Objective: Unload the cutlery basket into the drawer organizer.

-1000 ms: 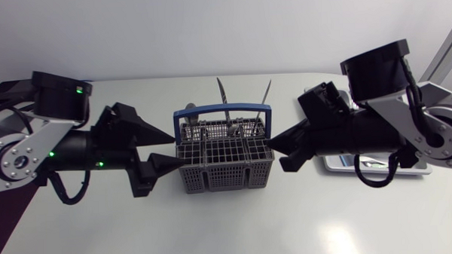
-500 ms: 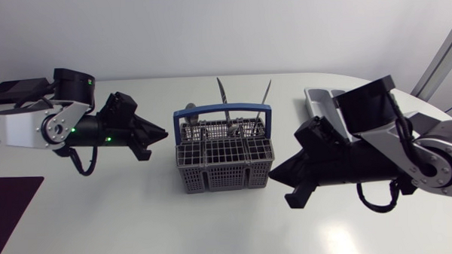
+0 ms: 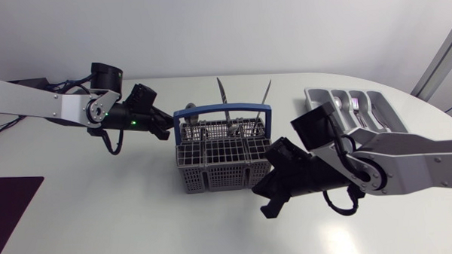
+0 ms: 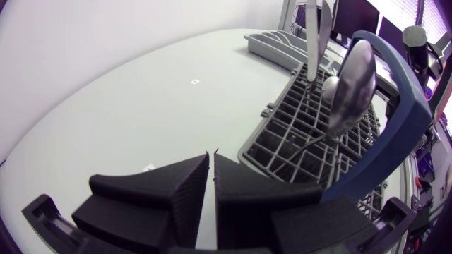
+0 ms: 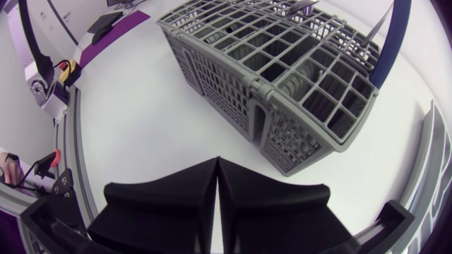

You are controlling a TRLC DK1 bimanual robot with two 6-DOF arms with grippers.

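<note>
The right gripper (image 3: 265, 202) has its two wedge fingers pressed flat together on nothing, low over the white table (image 3: 139, 228) just off the near right corner of the cutlery basket (image 3: 223, 163). In the right wrist view that corner stands straight ahead of the joined tips (image 5: 217, 161).

The basket sits mid-table, its long axis running left to right. It is grey plastic lattice, boxy, split into square cells. A smooth blue handle (image 3: 224, 110) arches along its length over the far half.

The left gripper (image 3: 166, 132) is also closed and empty, its point just beside the left end of that handle. In the left wrist view a shiny metal spoon (image 4: 349, 92) stands bowl-up ahead of the tips (image 4: 212, 156), leaning against the handle. Two slim metal pieces (image 3: 222, 92) rise from the far cells, tips up and splayed apart.

Far right lies the drawer organizer (image 3: 387, 114), a pale grey moulded tray with long channels pointing away, some cutlery (image 3: 355, 102) in it. A purple mat (image 3: 10, 202) lies at the near left.
</note>
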